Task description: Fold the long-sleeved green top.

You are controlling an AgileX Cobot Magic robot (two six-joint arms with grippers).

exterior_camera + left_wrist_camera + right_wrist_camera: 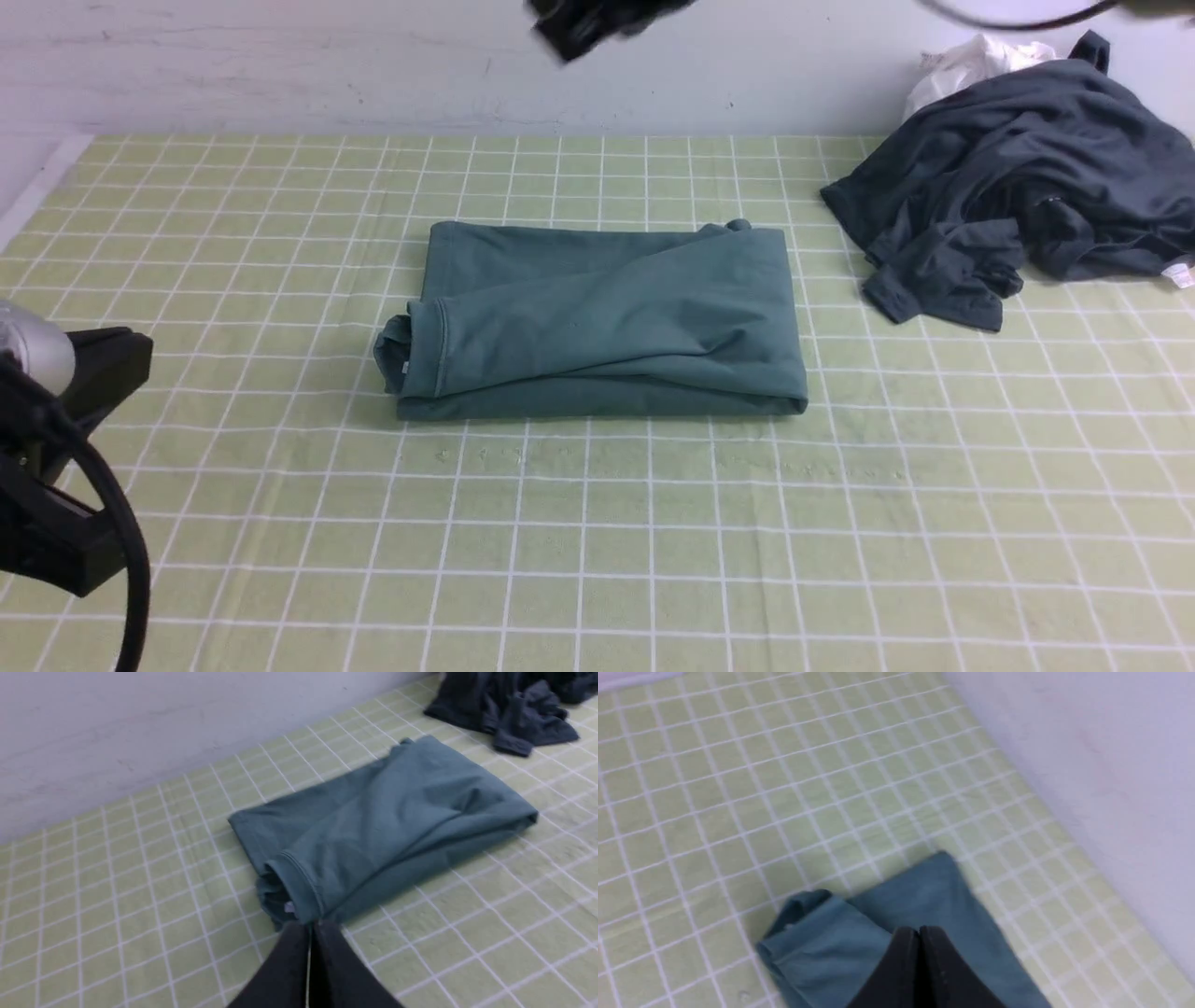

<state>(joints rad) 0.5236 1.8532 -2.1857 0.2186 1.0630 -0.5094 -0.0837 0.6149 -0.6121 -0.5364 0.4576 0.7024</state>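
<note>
Lying folded into a compact rectangle on the pale green, white-gridded tablecloth (653,523), the dark teal-green cotton long-sleeved top (607,322) has a ribbed opening and layered edges bunched at its left end. Bare cloth surrounds the top on every side, widest toward the robot and to its left. Right of the top and well apart from it, a crumpled dark charcoal-grey garment (1018,177) lies heaped near the white wall (280,65), with a small white cloth (971,61) tucked behind it. The left gripper (310,926) hangs above the tablecloth well to the left of the top's bunched end, its black fingers pressed together on nothing. The right gripper (919,931) hovers over the top, likewise closed and empty.
</note>
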